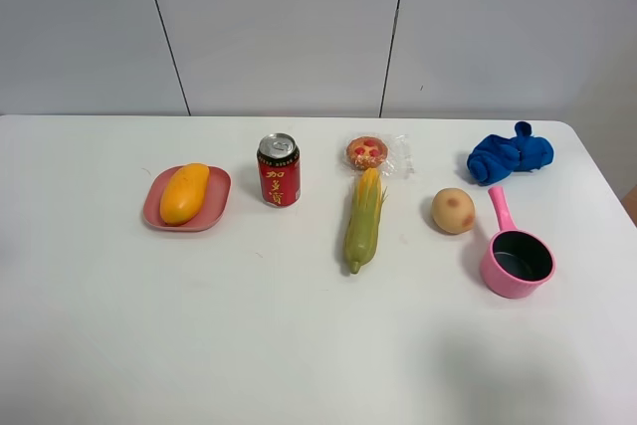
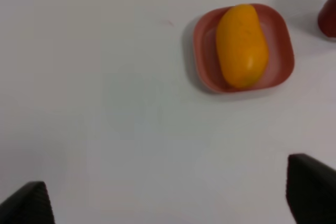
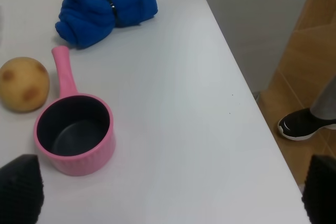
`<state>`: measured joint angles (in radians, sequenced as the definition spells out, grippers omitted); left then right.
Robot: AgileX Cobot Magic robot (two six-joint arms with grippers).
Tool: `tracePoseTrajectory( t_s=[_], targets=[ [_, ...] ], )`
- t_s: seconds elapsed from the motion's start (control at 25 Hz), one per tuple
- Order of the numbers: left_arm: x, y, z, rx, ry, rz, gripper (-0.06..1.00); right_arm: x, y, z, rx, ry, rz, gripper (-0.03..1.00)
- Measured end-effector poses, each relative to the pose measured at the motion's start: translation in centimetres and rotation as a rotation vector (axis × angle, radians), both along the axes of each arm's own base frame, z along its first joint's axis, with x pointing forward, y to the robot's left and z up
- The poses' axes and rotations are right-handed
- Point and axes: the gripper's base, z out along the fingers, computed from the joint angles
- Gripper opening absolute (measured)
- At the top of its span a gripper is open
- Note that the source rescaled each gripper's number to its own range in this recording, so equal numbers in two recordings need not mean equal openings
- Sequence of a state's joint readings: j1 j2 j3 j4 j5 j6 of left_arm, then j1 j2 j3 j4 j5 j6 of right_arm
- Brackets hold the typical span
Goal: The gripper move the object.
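Note:
The orange-yellow mango [image 1: 185, 193] lies on a pink square plate [image 1: 218, 208] at the left of the white table. It also shows in the left wrist view [image 2: 242, 45], on the plate [image 2: 281, 51]. My left gripper [image 2: 170, 198] is open and empty, above bare table some way short of the plate; only its black fingertips [image 2: 310, 187] show. My right gripper [image 3: 170, 190] is open and empty above the table's right end, near the pink saucepan. Neither gripper shows in the exterior high view.
A red soda can [image 1: 279, 170] stands right of the plate. Further right are a wrapped snack [image 1: 369, 153], a green-husked corn cob [image 1: 364, 219], a round tan fruit [image 1: 453, 211], a pink saucepan [image 1: 517, 257] and a blue cloth [image 1: 510, 154]. The table's right edge [image 3: 247, 85] drops to the floor.

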<state>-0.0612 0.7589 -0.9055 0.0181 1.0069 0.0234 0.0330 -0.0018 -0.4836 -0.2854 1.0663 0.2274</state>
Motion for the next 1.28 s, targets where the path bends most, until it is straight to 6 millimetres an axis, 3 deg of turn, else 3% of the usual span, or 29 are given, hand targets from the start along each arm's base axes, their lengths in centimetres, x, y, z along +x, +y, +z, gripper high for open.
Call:
tracePoseTrajectory(
  t_s=[0.32,0.56,0.88,1.28],
  targets=[
    [-7.0,0.4,-3.0,-0.016,-0.099,0.008,0.68,0.0,0.0,0.0,0.0,0.0,0.0,1.0],
    [-10.0,0.6,-4.1,-0.025,-0.223,0.008,0.68,0.0,0.0,0.0,0.0,0.0,0.0,1.0],
    [-10.6,0.6,-7.0,-0.025,-0.223,0.008,0.68,0.0,0.0,0.0,0.0,0.0,0.0,1.0],
    [-10.9,0.7,-7.7,-0.021,-0.169,0.008,0.68,0.0,0.0,0.0,0.0,0.0,0.0,1.0]
  ],
)
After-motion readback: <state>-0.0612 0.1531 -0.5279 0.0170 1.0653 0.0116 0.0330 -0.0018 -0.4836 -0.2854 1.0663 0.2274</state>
